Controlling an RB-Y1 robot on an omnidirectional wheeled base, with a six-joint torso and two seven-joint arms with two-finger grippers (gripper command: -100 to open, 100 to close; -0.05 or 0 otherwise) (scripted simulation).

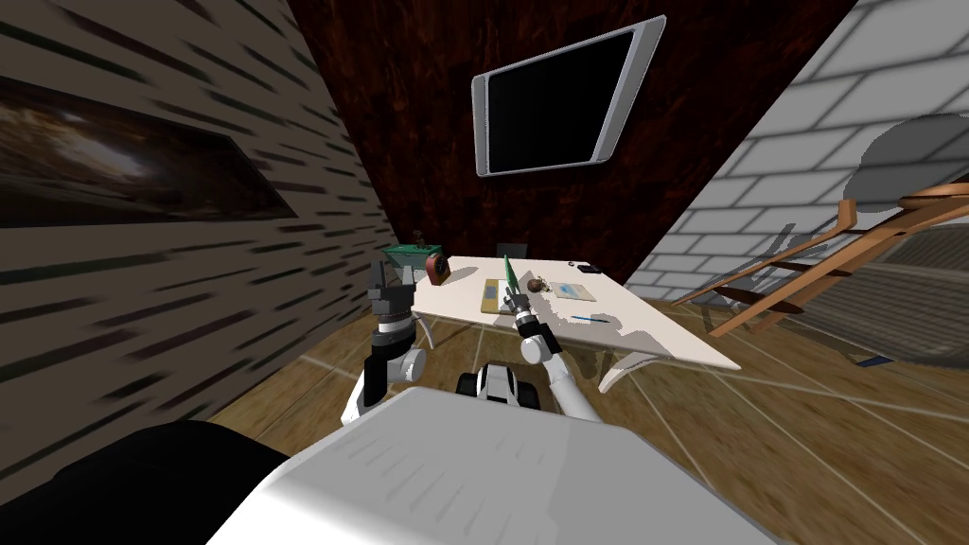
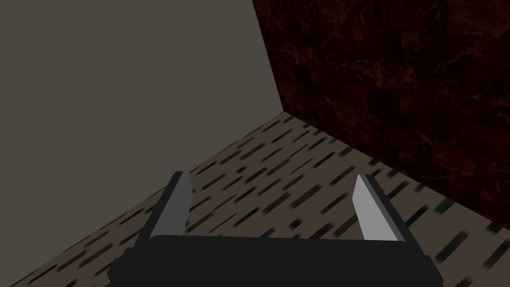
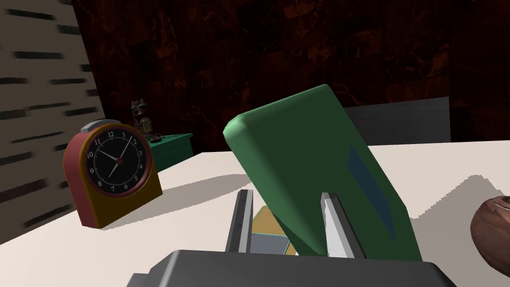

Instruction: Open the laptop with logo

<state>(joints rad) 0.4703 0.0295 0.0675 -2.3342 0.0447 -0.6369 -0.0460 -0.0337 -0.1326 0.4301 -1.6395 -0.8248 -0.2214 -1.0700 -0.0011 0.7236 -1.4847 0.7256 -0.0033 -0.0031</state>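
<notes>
Working at a white table (image 1: 653, 331), with the laptop (image 1: 492, 295) lying on its 9 o'clock part, right at the right gripper (image 3: 286, 194). Could drag or tip the whole laptop across that smooth top if pulled along the table rather than round the hinge; tan base (image 3: 266, 221) apparently left unpinned.

Could lose the green lid (image 3: 309, 169) next. Gripped near one corner only, fingers narrowed to roughly half their open spread, one blade (image 3: 336, 224) laid on the outer face and the other on the keyboard side. Likely to twist or slip out partway through the arc.

Might also knock the red-and-orange alarm clock (image 3: 112, 172) at 10 o'clock of the laptop, or the brown rounded object (image 3: 493, 229) at 3 o'clock, through too wide a swing of the wrist.

Worth noting the left gripper (image 2: 271, 209) too: raised just off the table's 9 o'clock end, blades spread wide, holding nothing, hence no help in steadying the base.

Reading the head view for heading: long axis and hinge line running roughly 12 to 6. Lid raised partway and tilted, free edge uppermost. Screen side turned to 9 o'clock, outer face with the dark blue logo (image 3: 371, 189) turned to 3 o'clock.
</notes>
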